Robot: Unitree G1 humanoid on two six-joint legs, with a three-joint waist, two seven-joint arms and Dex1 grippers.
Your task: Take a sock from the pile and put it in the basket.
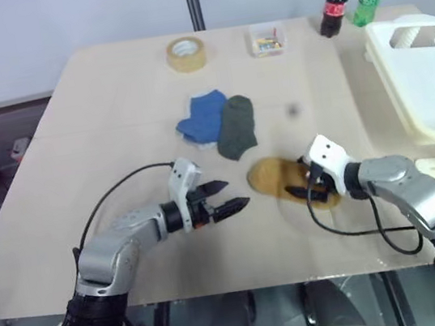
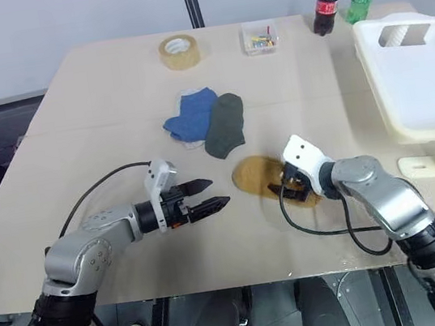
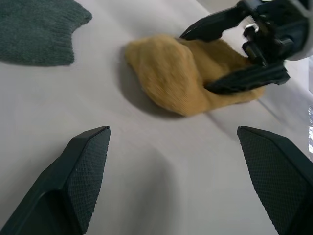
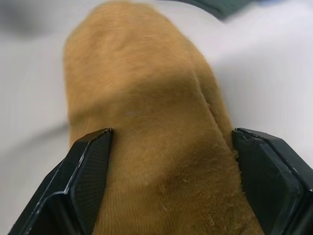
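Right gripper [image 1: 301, 184] sits over the yellow sock [image 1: 273, 178], fingers apart on either side of it. Left gripper [image 1: 227, 197] hovers open just beside.

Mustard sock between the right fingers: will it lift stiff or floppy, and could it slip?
The mustard sock is knit and lies flat and creased, so it will probably droop. It looks light. The right gripper straddles it with open jaws; fuzzy fabric should resist slipping.
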